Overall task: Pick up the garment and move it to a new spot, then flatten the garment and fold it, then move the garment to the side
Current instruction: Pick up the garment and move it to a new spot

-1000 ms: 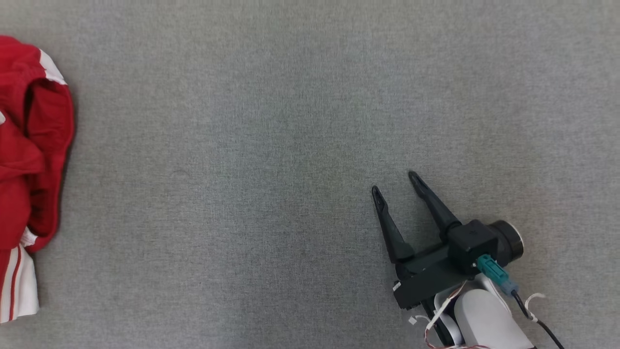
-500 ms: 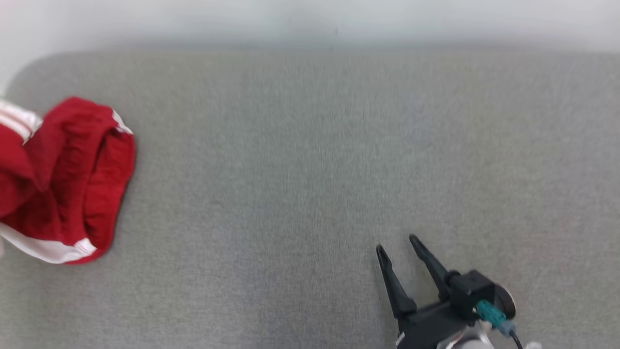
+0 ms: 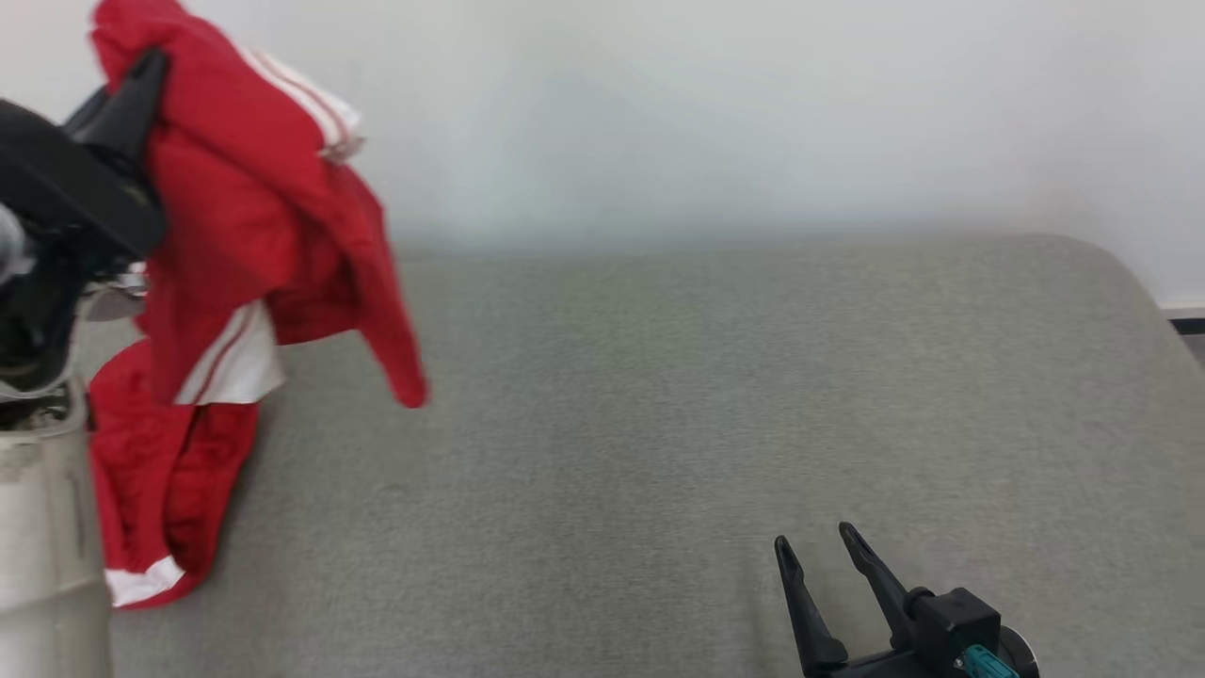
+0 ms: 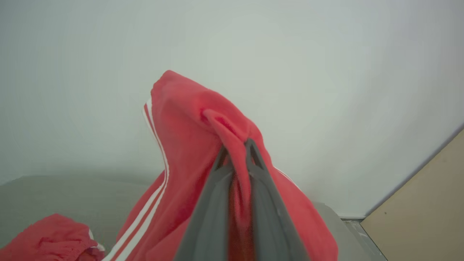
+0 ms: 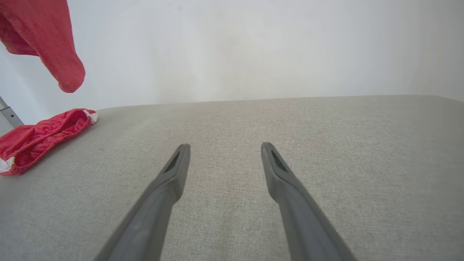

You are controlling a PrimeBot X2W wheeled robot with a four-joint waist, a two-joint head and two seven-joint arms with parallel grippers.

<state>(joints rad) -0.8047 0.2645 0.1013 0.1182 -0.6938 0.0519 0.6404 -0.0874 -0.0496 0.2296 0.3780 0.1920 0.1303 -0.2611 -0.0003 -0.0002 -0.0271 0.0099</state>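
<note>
The left gripper (image 4: 235,150) is pinched nearly shut on a fold of the red garment (image 4: 181,127). In the left wrist view the cloth bunches between the two dark fingers and spills down either side of them. In the head view the gripper sits high in the upper left of the frame, and the garment (image 3: 245,188) hangs from it in a loose drape with white stripes down one side and a red tail dangling toward the middle. I'd say it is held that high so the cloth can fall open under its own weight and come free of the counter (image 3: 659,424) before it is carried across. It isn't fully clear, though. The bottom end looks to be lying crumpled on the grey cloth at the lower left of the frame, next to the pale forearm (image 3: 38,527), so the pick-up looks only partly done. The right gripper (image 3: 814,539) waits at the lower right, well apart from the garment. Its jaws are spread wide with nothing between them, and it is held low over bare counter. My guess is that it is kept there out of the way, ready to catch a hanging edge once the cloth comes over. A plain white wall (image 3: 706,113) stands behind.
</note>
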